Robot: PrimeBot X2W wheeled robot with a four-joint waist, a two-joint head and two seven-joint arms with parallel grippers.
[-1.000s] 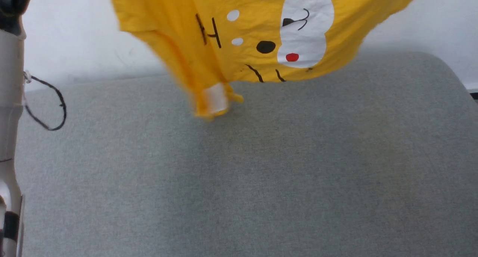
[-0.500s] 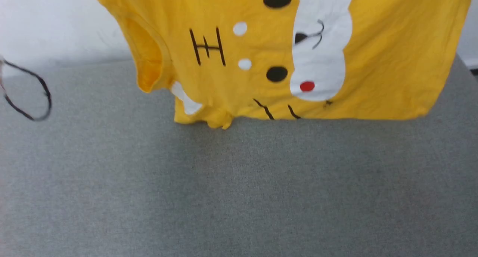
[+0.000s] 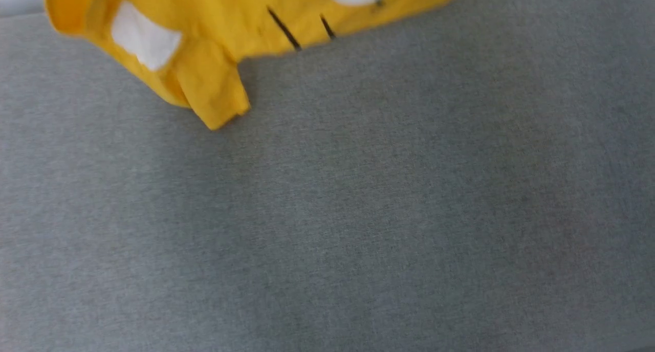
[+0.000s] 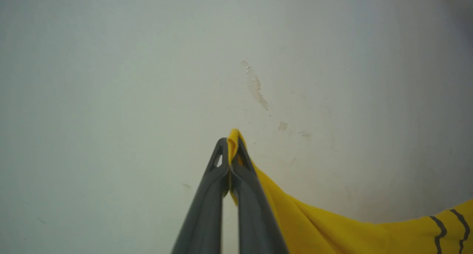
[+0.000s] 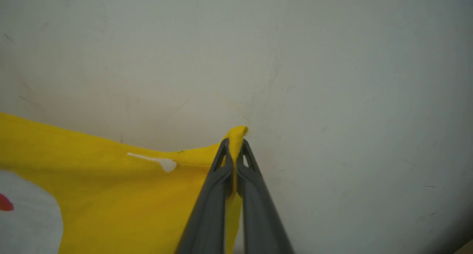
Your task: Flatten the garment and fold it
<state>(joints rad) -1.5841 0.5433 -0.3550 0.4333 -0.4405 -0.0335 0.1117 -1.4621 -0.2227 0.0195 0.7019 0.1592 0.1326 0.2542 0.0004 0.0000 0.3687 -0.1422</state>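
we judge this to be the flattening step, with no fold begun: the bright yellow thin short-sleeved t-shirt with white printed patches and thin black line marks (image 3: 220, 9) hangs in the air across 11 to 12 o'clock of the head view, above the broad grey woven fabric surface (image 3: 358, 214). its loose short sleeve (image 3: 215, 91) droops at about 10 o'clock, close to that surface; whether it touches we cannot tell. the left claw (image 4: 231, 147) is clenched, its 2 long dark fingers pressed together on a bunched yellow edge of the shirt. that edge pokes past the tips at 12 o'clock and trails off toward 4 o'clock in the left wrist view, in front of a pale scuffed wall (image 4: 147, 62). the right claw (image 5: 234, 145) is likewise clamped on a pinch of the shirt, and from it the cloth spreads toward 8 and 9 o'clock in the right wrist view, its top edge fairly taut. so the shirt is stretched between 2 held points. we think the next move calls for lowering both claws together, well apart so the cloth stays stretched. the hanging end should land first and the rest be drawn toward 6 o'clock to lie flat. the drooping sleeve could tuck under and would then need smoothing.
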